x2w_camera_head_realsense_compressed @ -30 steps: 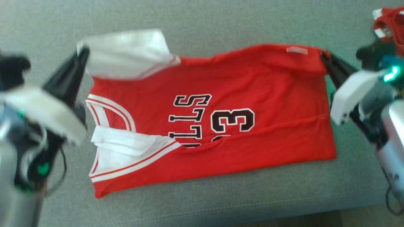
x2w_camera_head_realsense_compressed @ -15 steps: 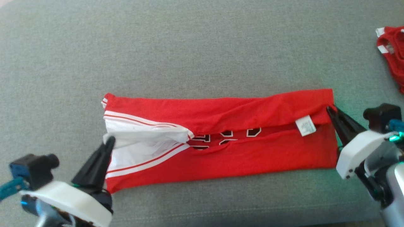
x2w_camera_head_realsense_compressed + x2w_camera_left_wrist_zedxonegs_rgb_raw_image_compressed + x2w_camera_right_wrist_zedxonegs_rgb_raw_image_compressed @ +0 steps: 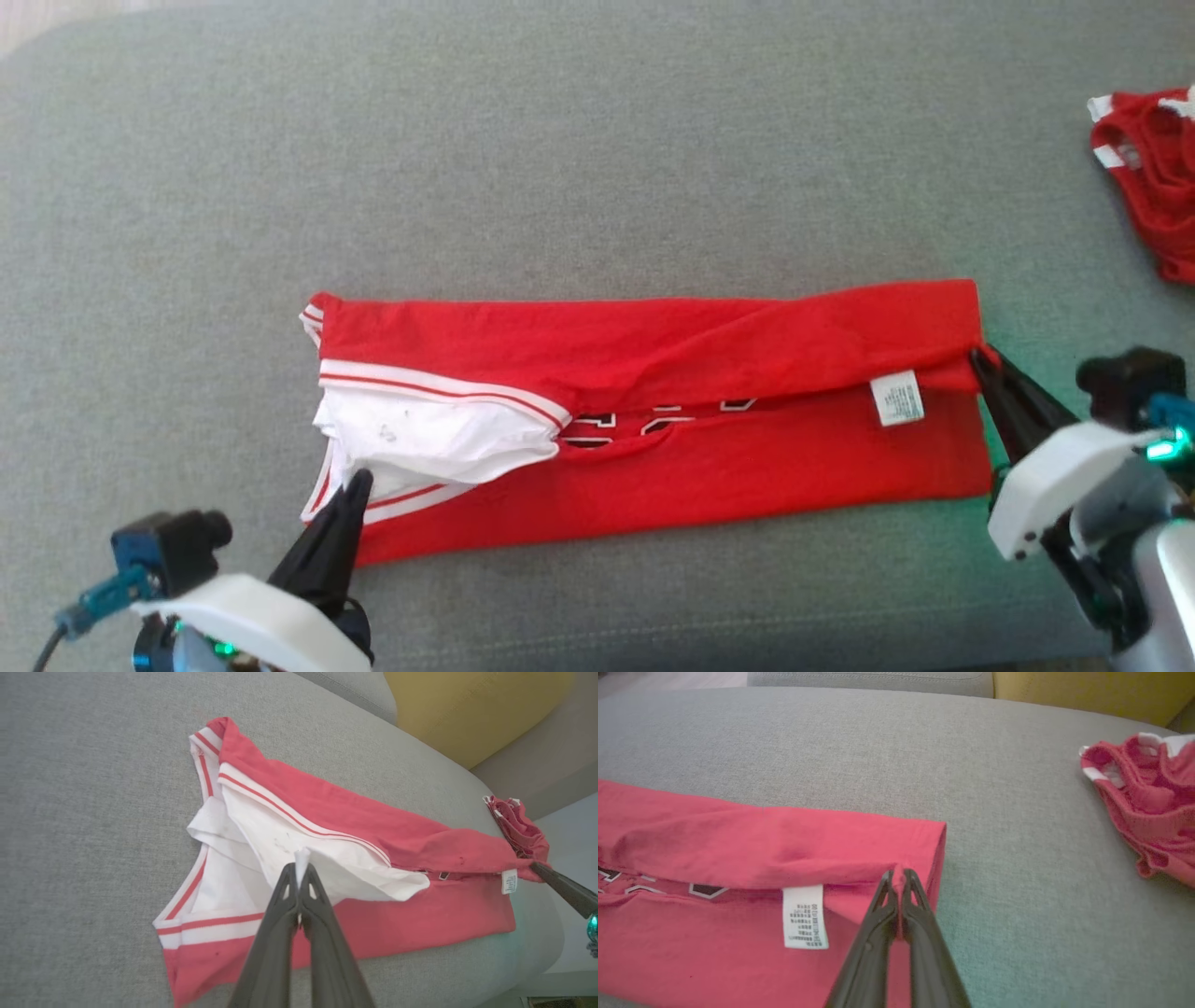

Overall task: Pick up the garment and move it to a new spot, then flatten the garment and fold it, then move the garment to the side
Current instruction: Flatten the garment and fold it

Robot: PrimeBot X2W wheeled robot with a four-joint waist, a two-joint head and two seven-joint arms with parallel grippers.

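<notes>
1. The jersey [image 3: 672, 476] lies flat on the grey sofa [image 3: 560, 168], folded into a long band, its far edge turned over toward the near side.
2. Left hand [image 3: 357, 483]: it sits at the jersey's left end, near corner. The dark fingers slant up and inward from the white wrist housing at the bottom edge of the head view.
3. Those fingers are pressed together, and in the left wrist view a sliver of the white panel [image 3: 327, 858] pokes out between the tips. So it is clamped on the jersey's white fabric.
4. Right hand [image 3: 977, 357]: it sits at the jersey's right end, level with the edge of the turned-over flap. The fingers angle up and inward from the white housing, with the silver forearm low behind.
5. In the right wrist view its fingers are closed tight, with a pinch of red hem caught between the tips.
6. The label [image 3: 804, 917] hangs just inside the jersey's right end, close beside the right fingers.
7. A second red garment [image 3: 1153, 187] lies crumpled well beyond the jersey's right end, toward the far side.
</notes>
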